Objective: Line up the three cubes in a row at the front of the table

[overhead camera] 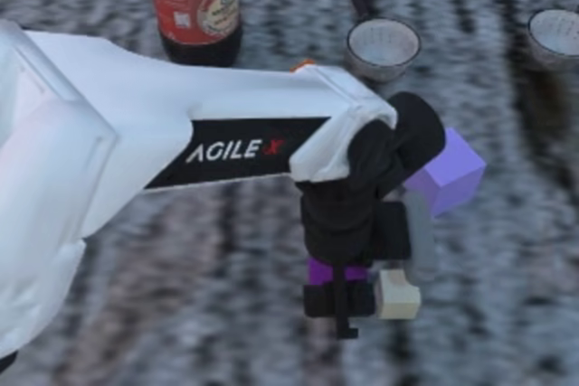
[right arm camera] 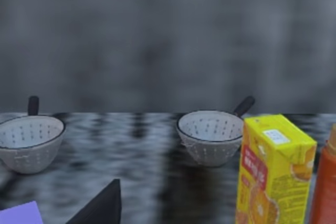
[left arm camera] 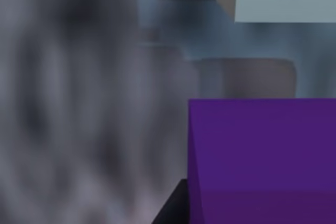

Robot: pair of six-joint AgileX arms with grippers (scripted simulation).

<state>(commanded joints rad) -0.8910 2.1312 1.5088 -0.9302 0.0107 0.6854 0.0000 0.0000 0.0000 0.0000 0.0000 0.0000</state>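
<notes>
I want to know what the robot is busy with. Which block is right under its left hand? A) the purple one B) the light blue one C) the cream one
A: in the top view the left gripper sits over the purple block, and the left wrist view shows that block up close.

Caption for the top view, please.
Left arm's gripper reaches over the purple cube, beside the cream cube; lavender cube sits behind.
</notes>
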